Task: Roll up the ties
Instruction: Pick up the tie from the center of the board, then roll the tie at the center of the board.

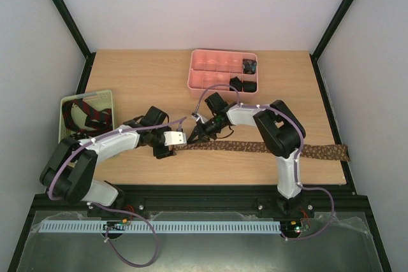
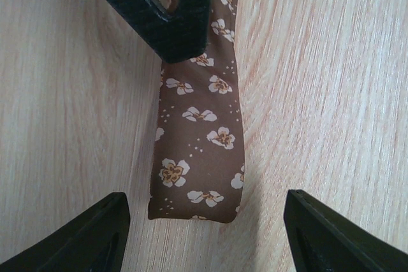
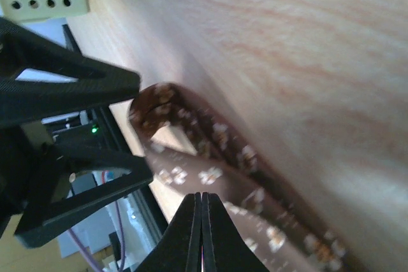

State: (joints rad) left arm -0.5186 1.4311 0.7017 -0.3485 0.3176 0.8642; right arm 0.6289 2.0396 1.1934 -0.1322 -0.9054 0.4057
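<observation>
A long brown tie [image 1: 268, 149] with tiny pale flowers lies across the near table. Its left end is doubled over into a fold [image 2: 194, 176], which also shows in the right wrist view [image 3: 156, 103]. My right gripper [image 1: 193, 136] is shut on the tie's top layer just behind that fold [image 3: 202, 199]. Its black fingers [image 2: 182, 27] rest on the fabric. My left gripper [image 1: 180, 142] is open, with its fingertips [image 2: 89, 237] on either side of the fold and not touching it. Black coiled ties [image 1: 248, 67] sit in the pink tray.
The pink compartmented tray [image 1: 205, 81] stands at the back centre. A pale green slotted basket [image 1: 108, 97] at the left holds a red-striped tie [image 1: 95, 119] and dark ties. The brown tie's wide end [image 1: 335, 153] reaches the table's right edge.
</observation>
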